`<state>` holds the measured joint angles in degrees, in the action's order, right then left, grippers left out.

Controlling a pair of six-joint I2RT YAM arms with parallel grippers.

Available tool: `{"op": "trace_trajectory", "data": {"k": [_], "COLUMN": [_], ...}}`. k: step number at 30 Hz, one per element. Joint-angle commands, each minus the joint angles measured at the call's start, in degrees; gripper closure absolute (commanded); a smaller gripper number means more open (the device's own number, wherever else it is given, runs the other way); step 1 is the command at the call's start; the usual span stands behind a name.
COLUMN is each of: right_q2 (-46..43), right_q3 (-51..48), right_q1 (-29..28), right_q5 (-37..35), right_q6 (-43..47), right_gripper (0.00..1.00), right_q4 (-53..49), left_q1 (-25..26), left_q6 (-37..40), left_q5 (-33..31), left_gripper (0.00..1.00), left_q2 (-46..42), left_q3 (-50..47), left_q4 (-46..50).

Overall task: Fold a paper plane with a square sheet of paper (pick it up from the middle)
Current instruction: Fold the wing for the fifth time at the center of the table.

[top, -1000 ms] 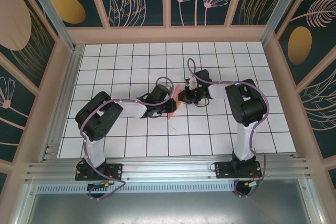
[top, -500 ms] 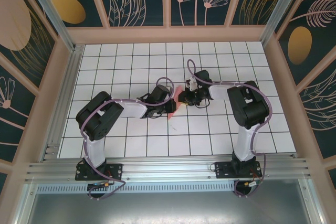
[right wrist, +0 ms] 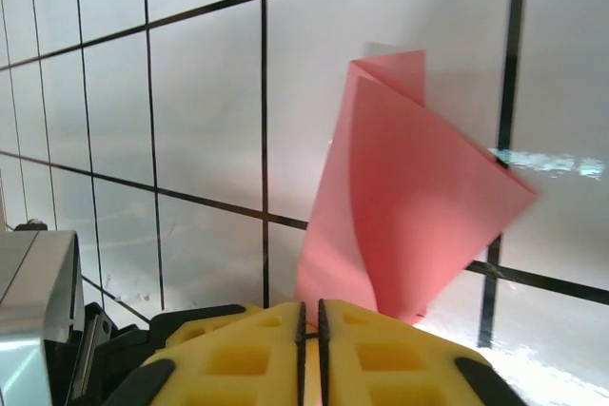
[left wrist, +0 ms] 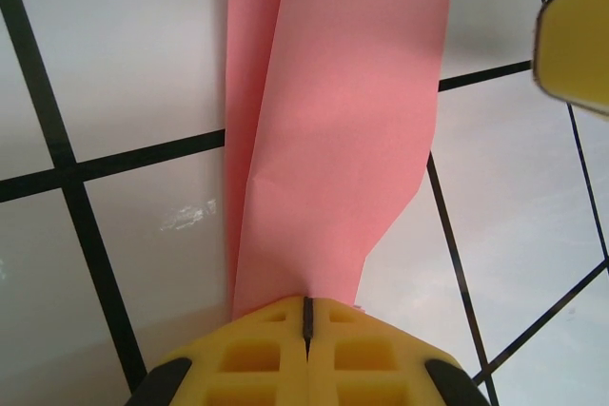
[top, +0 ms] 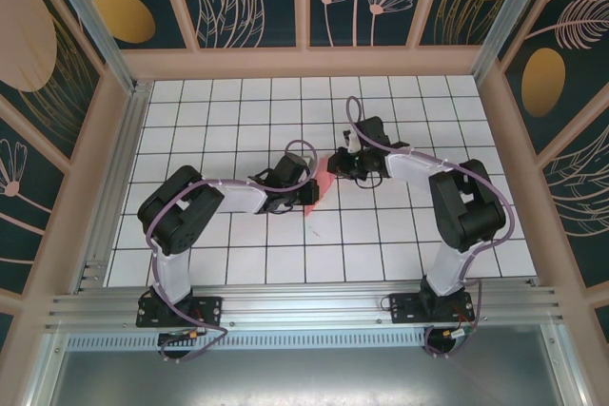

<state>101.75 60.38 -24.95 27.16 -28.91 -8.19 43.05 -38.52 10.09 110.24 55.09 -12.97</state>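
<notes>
Left tool (left wrist: 306, 309) was clamped shut on the folded paper (left wrist: 333, 140). Right tool (right wrist: 310, 309) hovered near its far end, mid surface (top: 238, 102).

Two arms meeting at a pink sheet of paper (top: 321, 186) on a white tiled worktop (top: 238, 111).
Left pincer (top: 306, 193) and right pincer (top: 335, 165) lay close together near the worktop's middle. The sheet of paper, salmon-pink and folded small, sat between them and met only the left one. The left arm reached in from the left with its elbow bent, the right arm from the right. Violet cables ran along both arms. Dark panelled walls with plant motifs enclosed the worktop.
</notes>
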Motion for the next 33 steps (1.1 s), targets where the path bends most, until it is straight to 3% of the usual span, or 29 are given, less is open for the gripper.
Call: {"op": "trace_trajectory", "data": {"k": [1,11,17,25,30,33], "right_q2": [3.4,10.5,12.5,12.9,13.0,13.3], "right_q3": [2.1,2.4,1.1,0.9,0.7,0.8], "right_q1": [-1.4,-1.1,-0.6,-0.5,-0.5,-0.5], "right_q5": [1.5,4.5,4.1,3.9,4.0,4.2], "right_q6": [-0.7,-0.9,-0.5,-0.3,-0.2,-0.2], "right_gripper": [0.91,0.95,0.96,0.96,0.96,0.96], "right_q4": [-0.5,0.5,0.4,0.6,0.8,0.9], "left_q1": [-0.3,-0.4,-0.5,-1.1,-1.1,0.1], "left_q6": [1.3,-1.0,-4.7,-12.9,-13.3,-9.3], "left_q5": [-0.6,1.0,1.8,4.5,-1.3,-4.7], "left_gripper": [1.0,1.0,0.85,0.79,0.69,0.67], "left_q2": [2.5,1.0,-3.0,-6.0,-10.0,-11.7], "left_q3": [0.2,-0.2,0.3,-4.9,-8.3,-9.5], "left_q4": [4.4,3.1,1.9,-5.4,-3.8,-0.8]}}
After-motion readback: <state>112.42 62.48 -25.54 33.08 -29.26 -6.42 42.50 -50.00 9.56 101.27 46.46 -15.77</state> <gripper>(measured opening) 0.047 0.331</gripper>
